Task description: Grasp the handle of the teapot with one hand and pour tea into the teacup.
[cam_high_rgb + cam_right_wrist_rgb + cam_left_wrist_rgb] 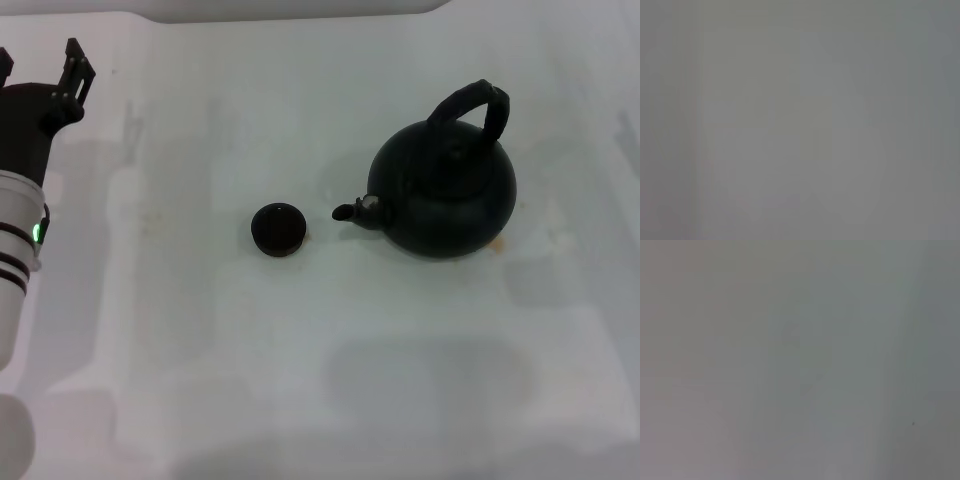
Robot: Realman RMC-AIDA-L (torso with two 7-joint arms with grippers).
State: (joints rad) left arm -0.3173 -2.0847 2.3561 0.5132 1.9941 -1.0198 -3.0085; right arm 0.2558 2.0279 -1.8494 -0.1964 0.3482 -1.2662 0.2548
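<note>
The large round matte-black teapot (pixel 445 195) sat upright on the white surface (pixel 300 360), toward the robot's right, its short spout with a silvery spot (pixel 362 209) aimed at the small round black handleless teacup (pixel 278 229), which stood near the spout but apart from it. The black arched hoop handle (pixel 472 110) rose over the pot's top, untouched. At the far left edge the left gripper (pixel 40 68) hung well away from both items, its dark fingers looking spread apart and holding nothing. The right gripper was out of sight. Both wrist views gave only blank grey.
</note>
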